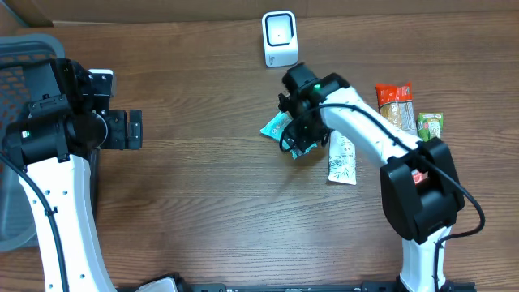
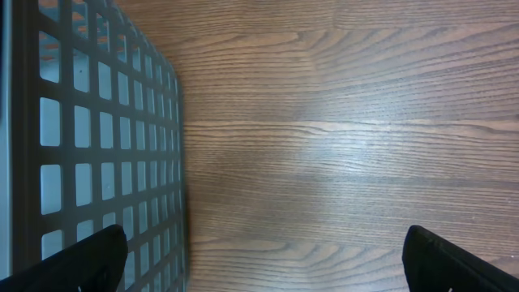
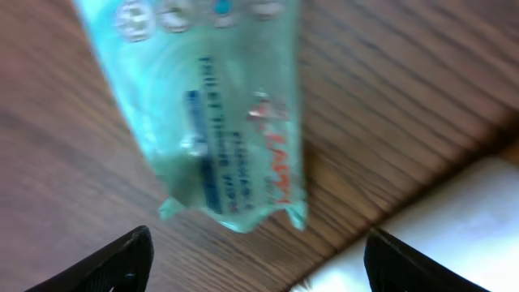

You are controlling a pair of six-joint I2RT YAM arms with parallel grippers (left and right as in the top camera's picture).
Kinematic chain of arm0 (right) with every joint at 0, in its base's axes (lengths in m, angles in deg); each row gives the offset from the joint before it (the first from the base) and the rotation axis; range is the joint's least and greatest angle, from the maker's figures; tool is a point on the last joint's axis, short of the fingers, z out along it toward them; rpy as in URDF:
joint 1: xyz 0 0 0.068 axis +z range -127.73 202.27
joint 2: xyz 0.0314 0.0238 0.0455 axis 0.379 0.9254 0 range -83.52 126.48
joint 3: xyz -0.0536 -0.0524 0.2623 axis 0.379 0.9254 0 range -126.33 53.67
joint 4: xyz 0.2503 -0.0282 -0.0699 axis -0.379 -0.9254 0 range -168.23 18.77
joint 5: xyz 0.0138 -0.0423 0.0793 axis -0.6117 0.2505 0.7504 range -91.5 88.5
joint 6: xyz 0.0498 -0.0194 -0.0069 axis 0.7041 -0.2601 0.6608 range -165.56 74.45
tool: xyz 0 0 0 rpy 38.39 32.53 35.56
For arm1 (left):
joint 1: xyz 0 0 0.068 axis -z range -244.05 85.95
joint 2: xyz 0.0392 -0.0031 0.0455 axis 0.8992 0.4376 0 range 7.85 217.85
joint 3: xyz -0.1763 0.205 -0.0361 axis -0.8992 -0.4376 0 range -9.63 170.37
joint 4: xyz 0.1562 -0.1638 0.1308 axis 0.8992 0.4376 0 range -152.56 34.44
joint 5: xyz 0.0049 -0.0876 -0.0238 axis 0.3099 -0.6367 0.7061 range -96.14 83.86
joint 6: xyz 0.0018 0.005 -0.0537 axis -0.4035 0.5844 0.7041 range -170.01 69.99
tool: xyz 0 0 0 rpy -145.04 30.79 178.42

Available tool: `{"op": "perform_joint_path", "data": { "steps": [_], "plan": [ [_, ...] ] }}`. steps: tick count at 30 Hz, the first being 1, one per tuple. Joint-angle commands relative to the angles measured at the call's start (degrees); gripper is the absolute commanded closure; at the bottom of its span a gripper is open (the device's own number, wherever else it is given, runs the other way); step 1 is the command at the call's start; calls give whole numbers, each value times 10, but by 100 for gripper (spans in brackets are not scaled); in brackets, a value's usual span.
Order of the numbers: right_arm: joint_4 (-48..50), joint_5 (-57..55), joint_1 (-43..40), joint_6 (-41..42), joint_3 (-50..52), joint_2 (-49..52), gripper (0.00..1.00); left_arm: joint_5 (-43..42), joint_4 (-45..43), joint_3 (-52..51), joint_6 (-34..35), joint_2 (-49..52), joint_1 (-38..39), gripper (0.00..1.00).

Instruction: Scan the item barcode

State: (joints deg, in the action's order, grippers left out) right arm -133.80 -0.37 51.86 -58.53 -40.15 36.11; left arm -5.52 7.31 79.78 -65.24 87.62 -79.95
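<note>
A teal plastic packet [image 1: 274,127] with blue and red print lies flat on the wooden table, just left of my right gripper [image 1: 293,135]. In the right wrist view the teal packet [image 3: 215,122] sits ahead of my right gripper [image 3: 259,264]. That gripper is open, its fingers are wide apart, and nothing is between them. The white barcode scanner [image 1: 279,38] stands upright at the table's far edge, beyond the packet. My left gripper [image 1: 136,129] hovers open and empty at the far left, over bare wood in its own view [image 2: 263,259].
A white packet [image 1: 341,160] lies right beside my right gripper, and its corner shows in the wrist view [image 3: 454,219]. An orange snack pack [image 1: 395,101] and a green packet [image 1: 430,126] lie further right. A grey mesh basket [image 1: 16,57] [image 2: 89,122] stands at the left edge.
</note>
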Motion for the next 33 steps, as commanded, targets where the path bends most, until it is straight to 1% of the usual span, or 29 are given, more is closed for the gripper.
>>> {"op": "perform_joint_path", "data": {
  "steps": [1,5,8,10,12,14,20,27,28,29,30,31,32,33],
  "plan": [
    [6,80,11,-80,5,14,16,-5,0,3,-9,-4,-2,0],
    [39,69,18,-83,22,14,16,-5,0,3,-9,-4,-2,0],
    [76,24,18,-64,47,15,17,-5,0,3,-9,-4,-2,0],
    [90,-2,18,-47,54,17,21,-5,0,3,-9,-4,-2,0],
    [94,-2,16,-48,54,17,28,-5,0,3,-9,-4,-2,0],
    [104,-2,14,-48,55,19,31,-5,0,3,-9,-4,-2,0],
    [116,-14,21,-49,55,34,32,-5,0,3,-9,-4,-2,0],
    [129,-43,37,-48,55,47,39,-5,0,3,-9,-4,-2,0],
    [128,-46,38,-48,55,47,41,-5,0,3,-9,-4,-2,0],
    [127,-47,38,-48,55,47,47,-5,0,3,-9,-4,-2,1],
    [126,-47,38,-48,55,47,61,-5,0,3,-9,-4,-2,0],
    [124,-46,38,-47,55,47,84,-5,0,3,-9,-4,-2,0],
    [122,-45,38,-48,54,47,92,-5,0,3,-9,-4,-2,0],
    [117,-45,39,-46,52,47,95,-5,0,3,-9,-4,-2,0]
  ]
}}
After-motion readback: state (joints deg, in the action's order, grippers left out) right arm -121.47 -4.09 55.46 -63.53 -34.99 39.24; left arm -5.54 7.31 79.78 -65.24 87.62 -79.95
